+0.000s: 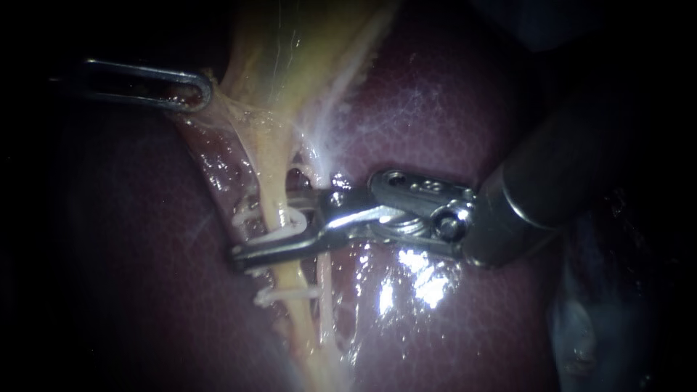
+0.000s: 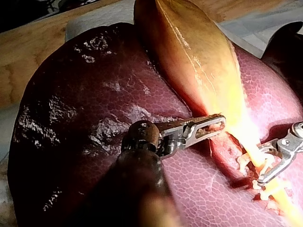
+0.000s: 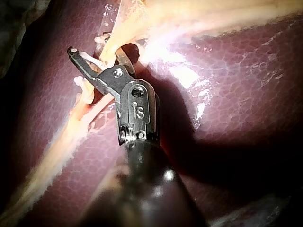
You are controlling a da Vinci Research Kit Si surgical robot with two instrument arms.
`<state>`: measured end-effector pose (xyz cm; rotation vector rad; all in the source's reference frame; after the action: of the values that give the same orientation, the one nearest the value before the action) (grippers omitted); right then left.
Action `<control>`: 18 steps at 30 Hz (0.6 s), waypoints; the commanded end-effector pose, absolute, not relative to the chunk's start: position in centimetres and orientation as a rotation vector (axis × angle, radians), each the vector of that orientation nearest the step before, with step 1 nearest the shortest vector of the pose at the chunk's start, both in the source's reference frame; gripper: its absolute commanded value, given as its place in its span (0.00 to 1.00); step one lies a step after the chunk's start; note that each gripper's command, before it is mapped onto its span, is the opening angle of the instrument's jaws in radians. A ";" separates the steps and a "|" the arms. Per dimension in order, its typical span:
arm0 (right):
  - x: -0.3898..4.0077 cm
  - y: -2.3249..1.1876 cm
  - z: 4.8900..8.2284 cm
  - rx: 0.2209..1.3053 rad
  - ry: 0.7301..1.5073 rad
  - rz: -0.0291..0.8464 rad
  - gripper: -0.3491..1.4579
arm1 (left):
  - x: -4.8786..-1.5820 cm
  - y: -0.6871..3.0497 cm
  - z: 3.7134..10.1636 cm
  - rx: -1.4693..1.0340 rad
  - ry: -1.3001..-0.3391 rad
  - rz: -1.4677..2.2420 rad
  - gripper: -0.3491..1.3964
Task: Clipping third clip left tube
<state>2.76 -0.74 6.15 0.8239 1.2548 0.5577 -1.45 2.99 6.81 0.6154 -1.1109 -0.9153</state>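
White, the clip (image 1: 292,218) sits in the right end effector (image 1: 284,232). The jaws stand narrowly apart and hold it hooked round the left tube (image 1: 270,185), so clip and tube lie between them. A lower clip (image 1: 287,296) already crosses that tube, further from the gallbladder (image 1: 290,51). A paler strand (image 1: 324,290) runs just beside the tube. The left end effector (image 1: 192,93) is closed on a fold at the gallbladder's edge and draws it taut over the liver (image 1: 450,109).

The main risk, as I judge it, is a squeeze made while the tube lies only partly inside the clip. It would then close on part of the wall and could slip off or fail to seal. One jaw is mostly hidden behind the tube in the endoscope view, so its tip could catch tissue there, or the strand, which is near enough to be taken in. If the left hold slips or pulls harder, the tube would shift inside the jaws and skew the clip, or tear. Sideways drag from the right instrument while clamped could shear the tube or knock the lower clip.
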 end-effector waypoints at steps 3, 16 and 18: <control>2.76 -0.67 6.16 0.825 1.259 0.564 0.47 | -1.45 2.99 6.81 0.615 -1.111 -0.916 0.00; 2.81 -0.60 6.14 0.899 1.338 0.593 0.47 | -1.46 2.99 6.82 0.615 -1.111 -0.916 0.00; 2.81 -0.58 6.12 0.936 1.363 0.605 0.47 | -1.46 2.99 6.82 0.615 -1.111 -0.916 0.00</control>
<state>2.81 -0.58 6.11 0.9474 1.3750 0.6119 -1.46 2.99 6.82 0.6156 -1.1112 -0.9154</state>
